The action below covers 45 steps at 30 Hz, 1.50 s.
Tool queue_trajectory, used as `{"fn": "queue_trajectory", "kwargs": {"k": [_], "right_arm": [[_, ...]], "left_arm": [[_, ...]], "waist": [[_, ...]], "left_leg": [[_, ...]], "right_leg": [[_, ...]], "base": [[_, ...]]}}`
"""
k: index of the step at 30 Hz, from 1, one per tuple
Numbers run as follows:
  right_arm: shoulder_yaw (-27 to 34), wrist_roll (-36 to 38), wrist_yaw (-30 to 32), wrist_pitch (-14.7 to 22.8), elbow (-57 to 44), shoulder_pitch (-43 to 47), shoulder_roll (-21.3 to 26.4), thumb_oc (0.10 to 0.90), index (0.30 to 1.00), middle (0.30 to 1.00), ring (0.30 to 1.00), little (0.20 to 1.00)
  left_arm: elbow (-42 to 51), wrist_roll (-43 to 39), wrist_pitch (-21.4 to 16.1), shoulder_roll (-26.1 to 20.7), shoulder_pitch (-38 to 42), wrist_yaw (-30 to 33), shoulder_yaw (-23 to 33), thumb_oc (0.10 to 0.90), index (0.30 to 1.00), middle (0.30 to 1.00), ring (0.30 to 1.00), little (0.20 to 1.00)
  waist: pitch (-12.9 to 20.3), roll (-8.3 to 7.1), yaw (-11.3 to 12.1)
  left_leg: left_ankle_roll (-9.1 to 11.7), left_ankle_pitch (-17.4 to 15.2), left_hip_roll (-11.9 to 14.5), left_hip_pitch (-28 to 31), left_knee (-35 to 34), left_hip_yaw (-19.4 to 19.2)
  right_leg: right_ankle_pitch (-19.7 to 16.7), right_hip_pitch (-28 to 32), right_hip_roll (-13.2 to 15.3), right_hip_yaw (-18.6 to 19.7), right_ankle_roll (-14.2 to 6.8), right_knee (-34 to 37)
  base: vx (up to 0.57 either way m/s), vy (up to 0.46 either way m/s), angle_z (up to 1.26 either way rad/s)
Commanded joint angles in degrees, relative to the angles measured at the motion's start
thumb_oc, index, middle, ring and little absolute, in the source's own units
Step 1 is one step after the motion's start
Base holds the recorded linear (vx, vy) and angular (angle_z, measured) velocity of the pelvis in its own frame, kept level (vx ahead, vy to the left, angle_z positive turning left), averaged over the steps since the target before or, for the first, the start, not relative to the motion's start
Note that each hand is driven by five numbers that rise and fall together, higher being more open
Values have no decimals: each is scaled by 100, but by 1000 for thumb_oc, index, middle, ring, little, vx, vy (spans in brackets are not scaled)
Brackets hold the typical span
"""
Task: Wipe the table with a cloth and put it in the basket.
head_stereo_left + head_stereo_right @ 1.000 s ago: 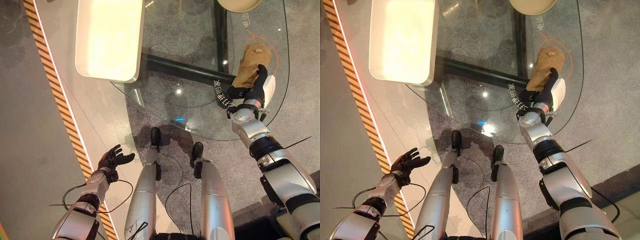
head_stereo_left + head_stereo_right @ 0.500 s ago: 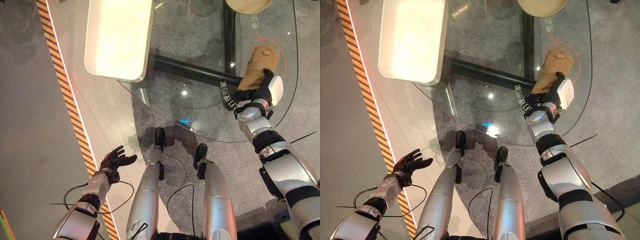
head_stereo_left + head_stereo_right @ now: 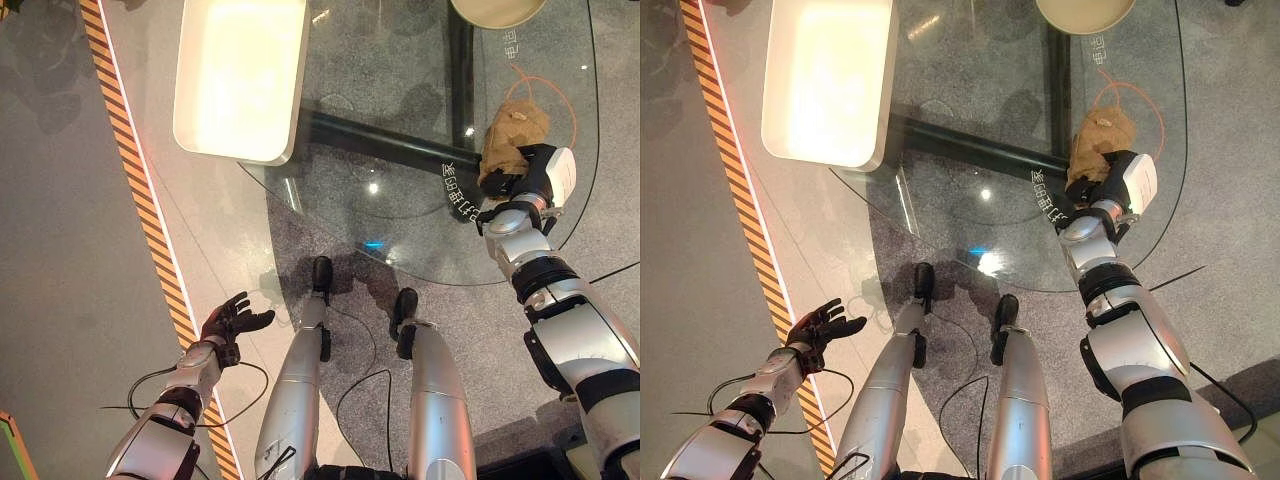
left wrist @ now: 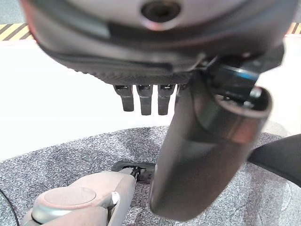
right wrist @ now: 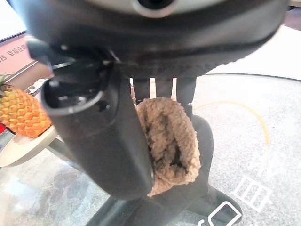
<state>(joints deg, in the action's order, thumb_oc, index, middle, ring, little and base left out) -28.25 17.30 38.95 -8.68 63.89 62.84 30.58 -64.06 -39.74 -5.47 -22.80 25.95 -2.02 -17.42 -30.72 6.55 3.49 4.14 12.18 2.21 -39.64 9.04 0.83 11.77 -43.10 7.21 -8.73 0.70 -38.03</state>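
the robot's right hand (image 3: 525, 180) closed its fingers and thumb around a bunched tan cloth (image 3: 510, 133) on the far right part of the glass table (image 3: 400, 200), while the left hand (image 3: 232, 320) hung open and empty over the floor. a good wipe likely called for flat, even pressure, keeping the cloth clear of the white tray (image 3: 240, 75).

Colours and patterns on and around the clear glass desk (image 3: 400, 150).

The cloth (image 3: 510, 135) was tan; the basket (image 3: 240, 75) was cream-white; the floor stripe (image 3: 140, 200) ran in orange and black diagonals; the carpet (image 3: 940, 250) was speckled grey; a pineapple (image 5: 21, 113) was orange-yellow with a diamond pattern.
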Motion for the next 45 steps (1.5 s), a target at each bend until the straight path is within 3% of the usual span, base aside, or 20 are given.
{"fn": "queue_trajectory", "kwargs": {"k": [1,12,27,45], "right_arm": [[-307,-229,-34,125,-3,193,131,100,300,300,300,200],[-593,-663,-271,379,-644,386,162,100,300,300,300,200],[-1292,-1459,-820,183,-1613,463,-95,100,300,300,300,200],[-2176,-2589,-2338,689,-2172,346,-494,100,300,300,300,200]], "left_arm": [[-93,-81,-51,-7,-48,62,-177,800,900,900,900,900],[-12,-25,-43,-44,-83,30,-130,800,900,900,900,900],[72,6,-60,66,-84,88,-160,800,900,900,900,900],[72,150,5,157,63,126,-170,800,900,900,900,900]], "waist": [[92,15,118],[92,2,134],[92,23,168],[92,32,231]], "left_leg": [[-331,-1172,-407,-44,1028,-235],[-312,-1132,-412,-44,975,-242],[-294,-1041,-457,32,810,-235],[-276,-971,-527,51,714,-184]], "right_leg": [[-879,238,-144,73,-206,1463],[-904,242,-147,57,-226,1507],[-920,301,-140,16,-203,1627],[-939,334,-100,-55,-215,1723]], "base": [[0,0,0],[0,0,0],[0,0,0],[-1,0,2]]}}
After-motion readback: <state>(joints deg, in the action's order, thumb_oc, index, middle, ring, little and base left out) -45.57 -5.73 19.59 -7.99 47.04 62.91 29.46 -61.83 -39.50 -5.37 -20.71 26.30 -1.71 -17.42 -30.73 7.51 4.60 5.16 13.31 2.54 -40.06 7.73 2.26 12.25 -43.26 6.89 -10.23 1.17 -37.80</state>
